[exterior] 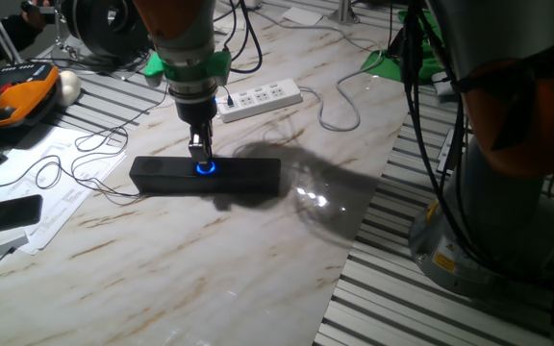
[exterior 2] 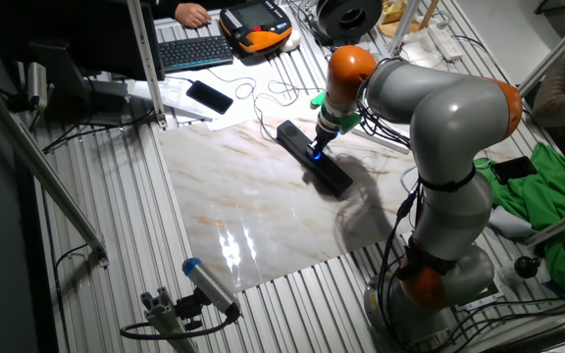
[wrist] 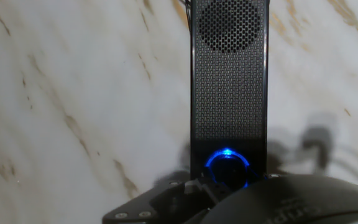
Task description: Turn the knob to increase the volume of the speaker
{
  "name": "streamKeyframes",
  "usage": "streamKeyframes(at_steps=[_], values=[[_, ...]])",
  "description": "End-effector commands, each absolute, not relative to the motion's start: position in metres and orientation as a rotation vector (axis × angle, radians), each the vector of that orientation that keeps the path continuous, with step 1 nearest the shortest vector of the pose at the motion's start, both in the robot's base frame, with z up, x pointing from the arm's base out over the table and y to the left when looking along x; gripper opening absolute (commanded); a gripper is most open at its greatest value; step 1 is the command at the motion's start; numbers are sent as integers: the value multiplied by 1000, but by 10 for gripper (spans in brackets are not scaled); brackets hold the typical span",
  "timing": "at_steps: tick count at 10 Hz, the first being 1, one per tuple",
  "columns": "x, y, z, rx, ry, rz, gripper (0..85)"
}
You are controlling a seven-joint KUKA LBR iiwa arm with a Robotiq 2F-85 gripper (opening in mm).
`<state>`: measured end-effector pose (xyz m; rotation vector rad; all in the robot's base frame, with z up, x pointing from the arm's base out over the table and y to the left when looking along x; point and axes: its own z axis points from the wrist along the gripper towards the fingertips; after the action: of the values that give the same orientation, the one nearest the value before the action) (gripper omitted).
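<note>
The speaker is a long black bar lying on the marble tabletop; it also shows in the other fixed view and runs down the middle of the hand view. The knob glows blue at the middle of its face and shows in both other views. My gripper points straight down onto the knob, fingers drawn close together around it. In the hand view the hand's dark body hides the knob's lower edge and the fingertips.
A white power strip lies behind the speaker, with thin cables looping to its left. Papers and a flat black device lie at the left edge. An orange pendant and a keyboard sit further off.
</note>
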<state>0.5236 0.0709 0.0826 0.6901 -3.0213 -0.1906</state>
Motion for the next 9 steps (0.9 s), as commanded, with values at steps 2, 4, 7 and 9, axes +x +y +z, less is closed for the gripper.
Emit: streamKeyframes(at_steps=[2, 4, 7, 9], values=[[524, 71, 82, 690, -3024, -187, 340], [524, 72, 82, 691, -3027, -184, 340], [524, 72, 82, 691, -3031, -176, 340], [524, 72, 82, 691, -3035, -161, 340]])
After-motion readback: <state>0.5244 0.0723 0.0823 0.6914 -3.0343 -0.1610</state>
